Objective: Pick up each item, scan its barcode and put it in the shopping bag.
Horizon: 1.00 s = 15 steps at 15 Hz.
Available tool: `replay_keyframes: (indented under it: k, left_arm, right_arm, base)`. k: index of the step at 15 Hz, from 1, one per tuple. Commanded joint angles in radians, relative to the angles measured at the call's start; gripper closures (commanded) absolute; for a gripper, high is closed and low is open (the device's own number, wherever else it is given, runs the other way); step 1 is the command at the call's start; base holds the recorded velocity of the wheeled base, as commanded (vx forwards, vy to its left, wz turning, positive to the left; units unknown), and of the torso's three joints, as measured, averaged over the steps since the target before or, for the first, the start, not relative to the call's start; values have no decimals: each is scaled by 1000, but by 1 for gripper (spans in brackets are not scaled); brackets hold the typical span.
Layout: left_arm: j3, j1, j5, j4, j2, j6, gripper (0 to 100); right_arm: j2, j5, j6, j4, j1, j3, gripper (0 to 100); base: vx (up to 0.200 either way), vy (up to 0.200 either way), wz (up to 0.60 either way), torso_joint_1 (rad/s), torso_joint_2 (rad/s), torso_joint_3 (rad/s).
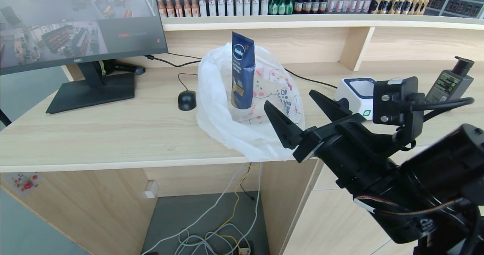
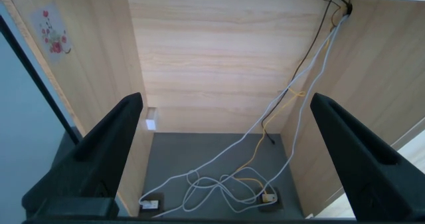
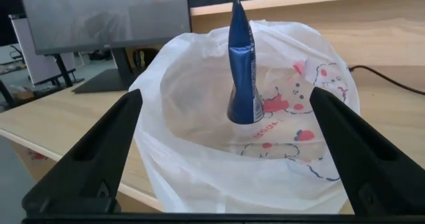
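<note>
A white plastic shopping bag [image 1: 219,111] sits open on the wooden counter [image 1: 113,134]. A dark blue tube [image 1: 242,70] stands upright inside it. My right gripper [image 1: 289,98] hangs open and empty just right of the bag, near the counter's front edge. In the right wrist view the gripper [image 3: 226,101] faces the bag [image 3: 199,104] with the blue tube [image 3: 242,78] straight ahead between its fingers, apart from them. A grey pump bottle [image 1: 450,83] stands at the far right. My left gripper [image 2: 226,117] is open and empty in front of the counter.
A white barcode scanner [image 1: 357,92] stands right of the bag, behind my right gripper. A monitor [image 1: 75,20] and a black mouse [image 1: 186,100] are on the left. Loose cables [image 2: 232,184] lie on the floor under the counter. Bottles line the back shelf.
</note>
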Motion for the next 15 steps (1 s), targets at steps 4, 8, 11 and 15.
replay_keyframes:
  k: [4, 8, 11, 15]
  left_arm:
    - [0, 1, 0, 0, 0, -7, 0]
    - [0, 0, 0, 0, 0, -7, 0]
    - [0, 1, 0, 0, 0, -9, 0]
    - [0, 1, 0, 0, 0, -7, 0]
  right_arm:
    - [34, -1, -1, -1, 1, -18, 0]
    - [40, 1, 1, -1, -19, -19, 0]
    - [43, 1, 1, -1, -19, -19, 0]
    - [40, -1, 1, -1, -18, -16, 0]
  base:
    - [0, -50, 0, 1, 1, 1]
    - [0, -200, 0, 1, 0, 2]
    - [0, -200, 0, -1, 2, 1]
    - [0, -200, 0, 6, 2, 5]
